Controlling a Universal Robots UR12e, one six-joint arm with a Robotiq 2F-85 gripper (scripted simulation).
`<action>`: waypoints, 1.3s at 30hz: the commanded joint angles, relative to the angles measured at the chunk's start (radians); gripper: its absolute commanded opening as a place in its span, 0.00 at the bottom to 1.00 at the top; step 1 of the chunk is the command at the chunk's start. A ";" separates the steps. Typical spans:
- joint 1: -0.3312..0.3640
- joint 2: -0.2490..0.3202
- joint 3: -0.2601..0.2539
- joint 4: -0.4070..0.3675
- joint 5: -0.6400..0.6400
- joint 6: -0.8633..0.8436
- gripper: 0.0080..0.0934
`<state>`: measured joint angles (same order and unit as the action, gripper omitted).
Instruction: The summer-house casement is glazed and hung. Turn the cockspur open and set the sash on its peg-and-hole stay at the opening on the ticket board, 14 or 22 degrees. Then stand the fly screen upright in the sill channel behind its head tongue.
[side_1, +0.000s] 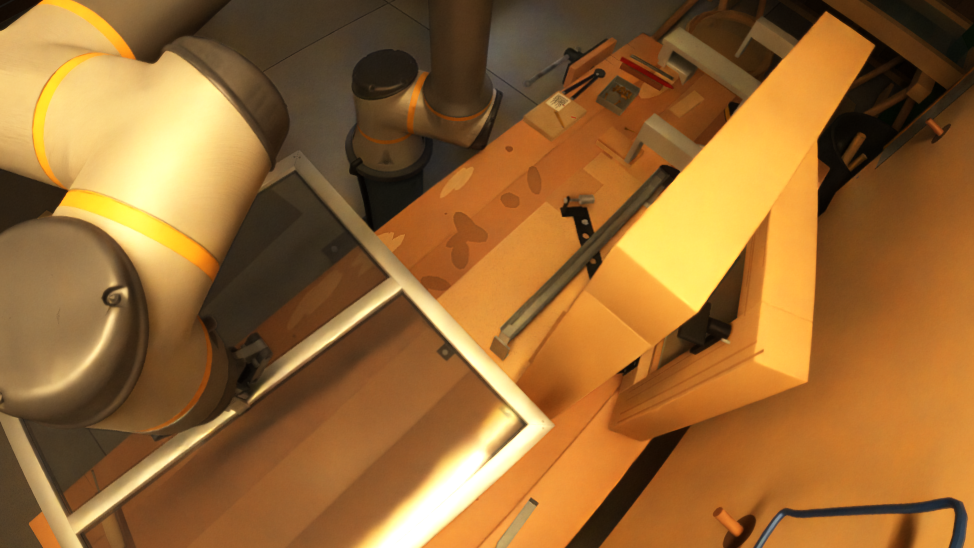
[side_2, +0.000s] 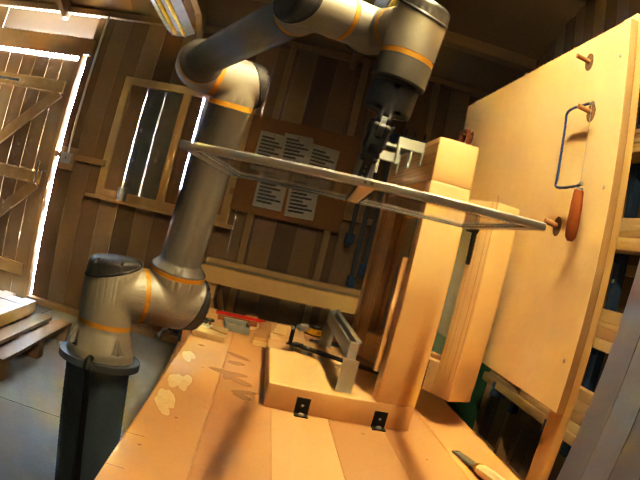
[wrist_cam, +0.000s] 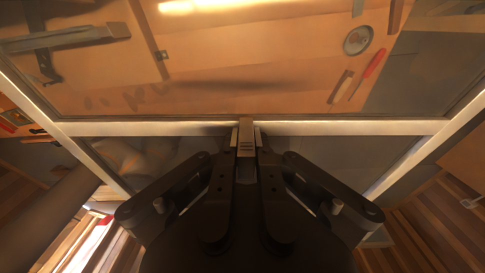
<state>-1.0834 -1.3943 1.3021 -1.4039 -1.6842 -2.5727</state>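
The fly screen, a pale-framed mesh panel with a middle rail, hangs roughly flat high above the bench, and one corner reaches toward the top of the wooden casement frame. The grey sill channel lies on the raised board below, beside the frame's foot. The black peg-and-hole stay sits next to the channel. The sash stands swung out from the frame. My gripper is at the screen's middle rail, closed on a small grey tab of the screen.
The casement's top beam stands close to the screen's far edge. A tall pegboard with a coping saw rises behind the frame. Small tools and blocks lie at the bench's far end, and a chisel at the near end.
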 joint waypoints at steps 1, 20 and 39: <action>-0.001 -0.002 -0.002 -0.003 0.002 0.000 0.00; -0.050 -0.027 0.077 -0.105 0.176 -0.031 0.00; -0.172 -0.087 0.274 -0.357 0.604 -0.107 0.00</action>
<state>-1.2565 -1.4802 1.5806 -1.7614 -1.0781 -2.6800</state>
